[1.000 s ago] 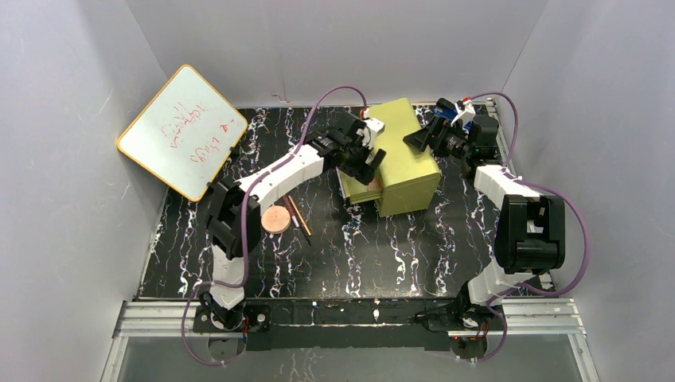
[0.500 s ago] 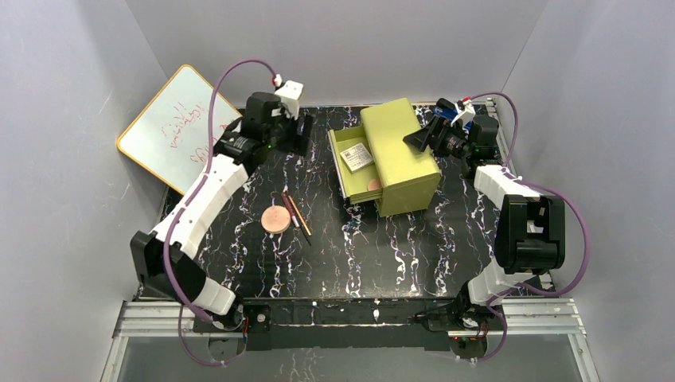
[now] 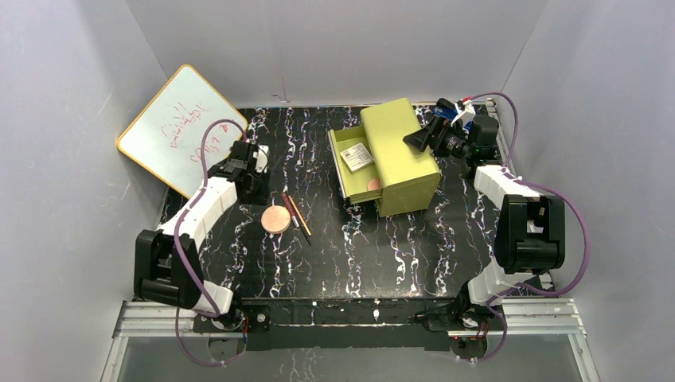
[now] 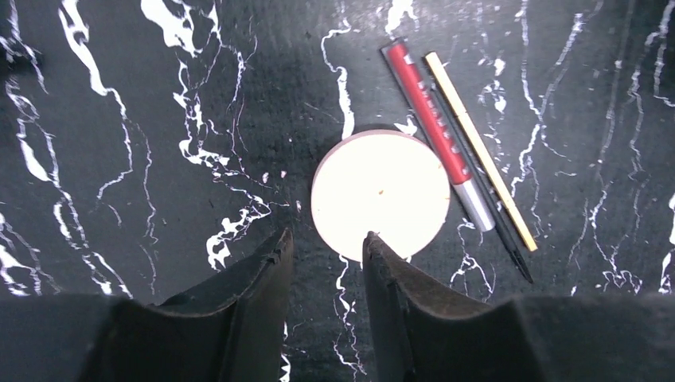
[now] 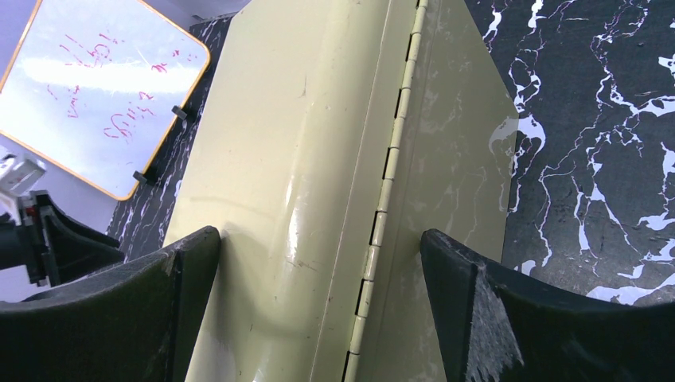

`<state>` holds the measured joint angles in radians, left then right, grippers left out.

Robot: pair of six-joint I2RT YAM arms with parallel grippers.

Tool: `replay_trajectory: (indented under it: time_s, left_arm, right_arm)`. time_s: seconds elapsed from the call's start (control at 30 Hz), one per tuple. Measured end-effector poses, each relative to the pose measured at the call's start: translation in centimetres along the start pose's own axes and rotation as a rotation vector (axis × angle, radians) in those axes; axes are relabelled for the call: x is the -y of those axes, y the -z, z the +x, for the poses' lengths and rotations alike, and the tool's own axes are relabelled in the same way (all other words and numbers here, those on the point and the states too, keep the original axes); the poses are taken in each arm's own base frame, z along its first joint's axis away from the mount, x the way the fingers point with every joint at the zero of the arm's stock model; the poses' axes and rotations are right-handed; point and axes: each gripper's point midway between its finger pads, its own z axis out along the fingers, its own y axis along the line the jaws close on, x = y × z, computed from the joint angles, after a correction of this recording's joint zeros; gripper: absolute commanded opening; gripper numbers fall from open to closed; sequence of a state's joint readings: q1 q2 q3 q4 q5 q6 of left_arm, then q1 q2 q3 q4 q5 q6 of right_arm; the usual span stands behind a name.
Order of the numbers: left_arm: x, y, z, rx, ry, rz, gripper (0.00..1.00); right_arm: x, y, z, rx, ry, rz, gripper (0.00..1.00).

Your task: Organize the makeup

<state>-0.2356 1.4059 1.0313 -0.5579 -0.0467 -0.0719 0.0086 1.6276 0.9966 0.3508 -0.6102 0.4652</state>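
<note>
A round copper-pink disc (image 3: 276, 219) lies flat on the black marbled table, with three thin sticks (image 3: 296, 213) just to its right. In the left wrist view the disc (image 4: 380, 193) looks washed-out white, next to a red stick (image 4: 436, 131) and a yellow pencil (image 4: 480, 151). My left gripper (image 3: 256, 185) hovers just left of the disc; its jaws (image 4: 326, 236) stand partly apart with nothing between them. A white palette (image 3: 357, 155) and a small disc (image 3: 373, 185) lie in the open drawer. My right gripper (image 5: 318, 235) is open, with its fingers on either side of the box's hinged edge.
The yellow-green drawer box (image 3: 398, 151) stands at the back centre-right with its drawer (image 3: 344, 171) pulled out to the left. A yellow-rimmed whiteboard (image 3: 181, 131) leans at the back left. Grey walls close in on both sides.
My left arm has left the drawer, swung up and left, then come down beside the large disc. Its jaws have narrowed. The white palette now shows in the drawer. The right arm is unchanged.
</note>
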Motion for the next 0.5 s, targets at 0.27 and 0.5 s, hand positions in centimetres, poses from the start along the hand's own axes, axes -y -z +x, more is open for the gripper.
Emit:
replay_trajectory:
  time_s: [0.27,0.5]
  left_arm:
    - [0.1,-4.8,4.5,-0.154,0.087,0.066,0.34]
    - [0.4,-6.3,5.2,-0.188,0.112,0.094,0.25]
  right_arm:
    - [0.0,0.0,0.0,0.005,0.002,-0.004,1.0]
    - [0.0,0.0,0.0,0.007,0.004,-0.005,1.0]
